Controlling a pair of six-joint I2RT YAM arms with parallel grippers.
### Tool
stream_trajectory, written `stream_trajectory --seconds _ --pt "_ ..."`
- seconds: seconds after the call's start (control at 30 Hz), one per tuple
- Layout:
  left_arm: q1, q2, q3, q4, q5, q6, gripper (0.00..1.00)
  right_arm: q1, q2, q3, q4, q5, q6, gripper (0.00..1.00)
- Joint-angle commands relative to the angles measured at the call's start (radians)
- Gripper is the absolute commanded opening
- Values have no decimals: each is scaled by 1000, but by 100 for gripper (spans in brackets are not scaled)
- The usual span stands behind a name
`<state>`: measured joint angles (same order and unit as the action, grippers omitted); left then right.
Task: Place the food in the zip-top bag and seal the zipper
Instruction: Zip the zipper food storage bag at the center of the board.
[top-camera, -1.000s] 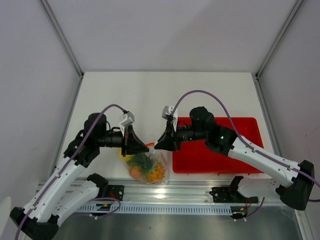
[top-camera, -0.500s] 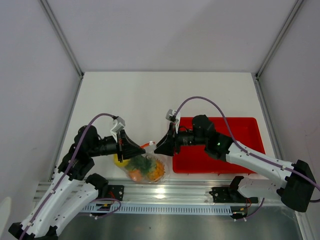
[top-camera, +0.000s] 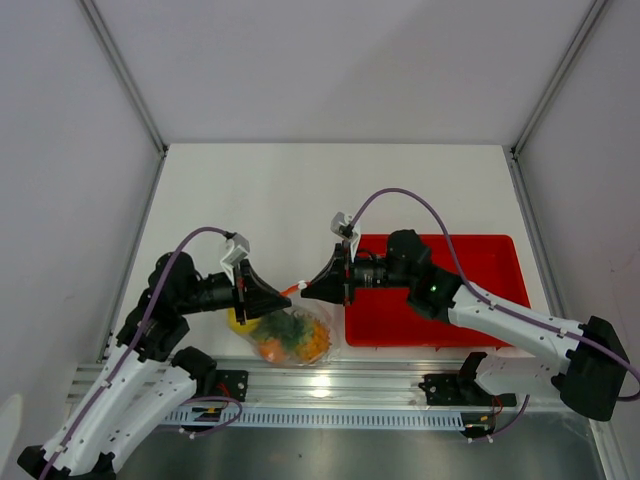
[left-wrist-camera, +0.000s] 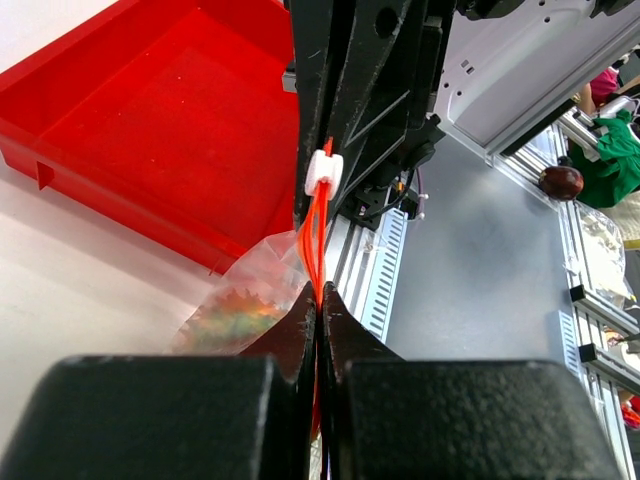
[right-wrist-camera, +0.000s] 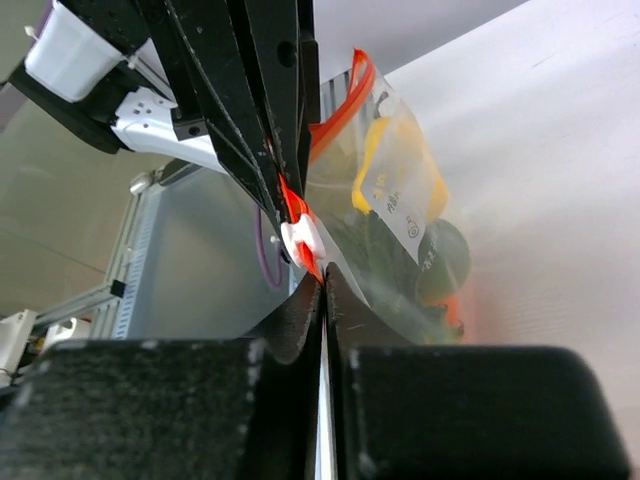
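I am looking at the zip-top bag: thin clear plastic film, glossy and creased, catching the light. The zipper is showing as a smooth orange-red plastic strip, carrying 1 white hard-plastic slider. The left gripper and right gripper are reading as matt black plastic, faintly grainy. The red tray is gleaming, smooth glossy plastic. The table is looking matt white. The rail is looking like brushed metal. The left arm and right arm are wearing smooth white plastic shells; the purple cable is looking smooth-sheathed.
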<state>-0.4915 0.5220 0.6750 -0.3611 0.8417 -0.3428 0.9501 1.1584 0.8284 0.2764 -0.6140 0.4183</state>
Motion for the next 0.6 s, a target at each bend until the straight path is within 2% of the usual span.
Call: stream_trajectory --seconds 0.0,0.03,0.1,0.2,0.47,0.57 --pt "-4 -13 6 36 17 -21 1 7 4 17 73 -21 11 0" --pt "-4 -13 8 33 16 -21 9 7 1 20 69 -20 8 0" --pt "-2 -23 15 31 -1 -24 32 13 -6 20 69 -12 8 0" --pt "-4 -40 32 50 -15 -39 47 26 -20 21 60 2 2 0" --pt "-4 9 86 122 -13 -64 49 56 -25 41 43 34 16 0" --pt "-4 10 57 189 3 -88 44 67 -16 48 44 45 30 0"
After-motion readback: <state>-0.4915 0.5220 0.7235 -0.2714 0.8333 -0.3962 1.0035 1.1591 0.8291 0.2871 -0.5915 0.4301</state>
